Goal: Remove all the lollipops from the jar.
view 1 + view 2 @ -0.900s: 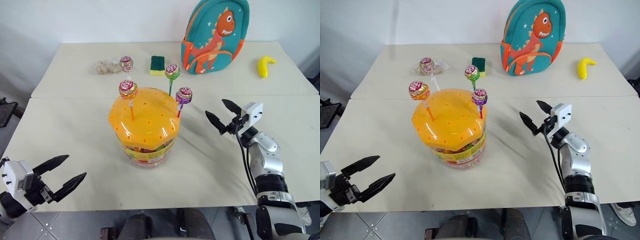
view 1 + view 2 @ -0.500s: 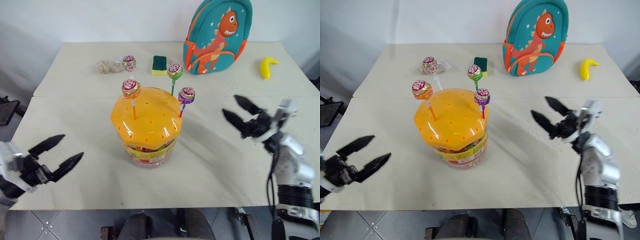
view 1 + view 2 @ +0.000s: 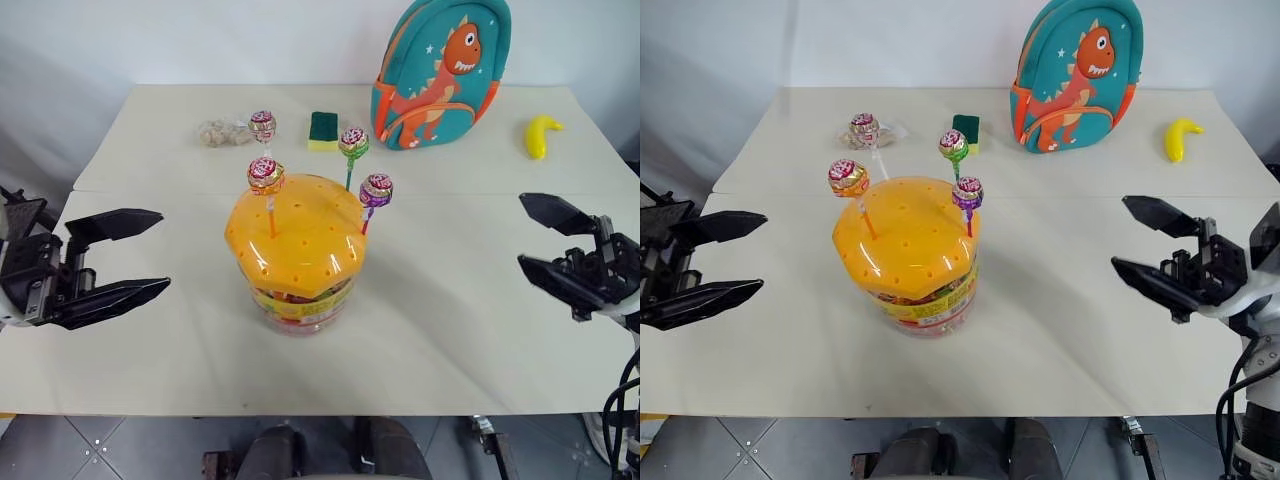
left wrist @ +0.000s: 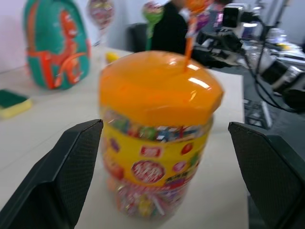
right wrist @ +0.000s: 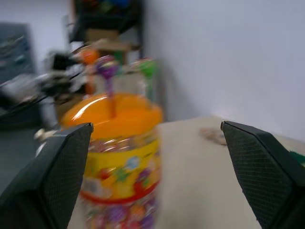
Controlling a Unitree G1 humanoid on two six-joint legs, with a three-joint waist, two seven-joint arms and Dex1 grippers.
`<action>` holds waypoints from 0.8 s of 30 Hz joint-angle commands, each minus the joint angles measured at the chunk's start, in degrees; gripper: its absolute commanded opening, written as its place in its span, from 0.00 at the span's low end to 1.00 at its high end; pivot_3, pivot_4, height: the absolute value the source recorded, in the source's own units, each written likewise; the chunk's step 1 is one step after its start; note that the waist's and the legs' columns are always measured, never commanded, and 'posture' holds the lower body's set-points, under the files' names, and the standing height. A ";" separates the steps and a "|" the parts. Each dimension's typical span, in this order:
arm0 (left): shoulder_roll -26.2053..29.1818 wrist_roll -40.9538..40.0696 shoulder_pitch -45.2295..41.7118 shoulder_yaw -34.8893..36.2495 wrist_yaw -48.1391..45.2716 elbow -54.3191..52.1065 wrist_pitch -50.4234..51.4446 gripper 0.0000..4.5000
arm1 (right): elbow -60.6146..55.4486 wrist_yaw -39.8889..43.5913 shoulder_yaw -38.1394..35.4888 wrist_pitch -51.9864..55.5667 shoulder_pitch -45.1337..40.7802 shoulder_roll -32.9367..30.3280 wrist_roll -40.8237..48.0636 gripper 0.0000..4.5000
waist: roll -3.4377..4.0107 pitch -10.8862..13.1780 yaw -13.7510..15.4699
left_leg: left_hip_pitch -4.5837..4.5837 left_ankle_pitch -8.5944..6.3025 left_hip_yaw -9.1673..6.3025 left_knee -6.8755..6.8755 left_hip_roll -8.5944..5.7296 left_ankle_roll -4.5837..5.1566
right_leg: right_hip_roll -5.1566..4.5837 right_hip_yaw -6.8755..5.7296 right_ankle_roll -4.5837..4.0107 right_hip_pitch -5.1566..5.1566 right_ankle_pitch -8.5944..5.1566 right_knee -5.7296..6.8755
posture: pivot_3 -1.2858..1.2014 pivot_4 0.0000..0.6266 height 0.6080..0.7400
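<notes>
Two cream tables, butted along a seam, stand before a pale wall. Nearest, at the left edge, the left gripper hangs over the near table with its two black fingers spread wide and nothing between them — it points right, toward the jar. At the right edge the right gripper mirrors it, fingers likewise wide apart and empty, pointing left. Both stand well apart from the jar, one on each side.

Between them, at the middle of the near table, stands the jar, upright: a clear tub showing colourful sweets and a yellow label, under a wide domed orange lid dotted with small holes. The left wrist view shows it squarely between that gripper's fingers, untouched.

The lollipops are all in place, sticks planted in the lid's holes. One on an orange stick rises at the lid's left. One on a purple stick rises at its right. One on a green stick stands at the far side, and one on a white stick at the far left; where these two sticks enter the lid cannot be made out.

On the far table, from left to right: a crumpled clear wrapper, a green-and-yellow sponge, a teal dinosaur backpack standing upright — and a yellow banana near the right edge.
</notes>
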 commanded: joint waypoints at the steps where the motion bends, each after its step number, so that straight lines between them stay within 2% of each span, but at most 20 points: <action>1: -0.78 -0.58 -5.24 -3.91 0.11 -0.44 0.55 0.99 | -4.07 2.46 -0.97 -2.33 0.18 1.02 1.20 1.00 | 0.00 0.00 -0.09 | 0.00 0.00 0.01 0.01 -0.01 0.00 | 0.00 0.02 0.02 0.00 0.01 0.02 | 0.52 0.24 1.00; 7: -1.31 -0.36 -14.39 -11.63 -1.19 0.63 3.83 0.99 | -10.95 2.80 -1.06 0.37 3.49 0.71 5.43 1.00 | 0.00 0.01 -0.15 | 0.00 0.02 0.02 0.01 -0.02 -0.03 | 0.06 -0.01 0.03 -0.03 0.02 0.05 | 0.52 0.24 1.00; 11: -3.26 -1.86 -19.94 -14.93 -0.52 0.36 5.82 0.99 | -8.94 4.19 -1.46 -0.69 4.54 -0.43 2.95 1.00 | -0.06 0.04 -0.07 | 0.00 0.05 0.08 0.09 -0.09 0.01 | 0.07 0.04 0.09 0.00 0.05 0.05 | 0.52 0.24 1.00; 15: -10.13 -1.78 -26.54 -20.69 3.47 -2.10 6.40 0.99 | -7.18 4.23 -1.27 -1.57 5.37 -0.89 0.54 1.00 | -0.12 0.06 0.52 | 0.01 0.09 0.11 0.13 -0.15 0.09 | 0.05 0.07 0.17 0.06 0.09 0.06 | 0.52 0.24 1.00; 18: -12.88 -0.95 -29.12 -23.62 5.98 -2.49 8.20 0.99 | -7.10 3.63 -0.89 -1.95 5.42 -0.16 -0.10 1.00 | -0.14 0.08 1.01 | 0.01 0.10 0.12 0.15 -0.16 0.08 | 0.07 0.08 0.19 0.05 0.10 0.06 | 0.52 0.24 1.00; 21: -14.58 -1.44 -30.43 -25.06 7.64 -2.89 9.58 0.87 | -7.50 2.95 -0.84 -1.79 5.90 0.29 0.08 1.00 | -0.15 0.08 1.14 | 0.01 0.13 0.13 0.15 -0.16 0.06 | 0.15 0.07 0.19 0.05 0.10 0.07 | 0.52 0.24 1.00; 24: -15.51 -0.13 -30.85 -25.91 7.84 -2.65 9.59 0.66 | -7.90 2.20 -0.71 -2.01 5.75 0.76 -0.02 1.00 | -0.15 0.08 1.12 | 0.02 0.15 0.15 0.17 -0.16 0.07 | 0.16 0.07 0.19 0.05 0.10 0.09 | 0.52 0.24 1.00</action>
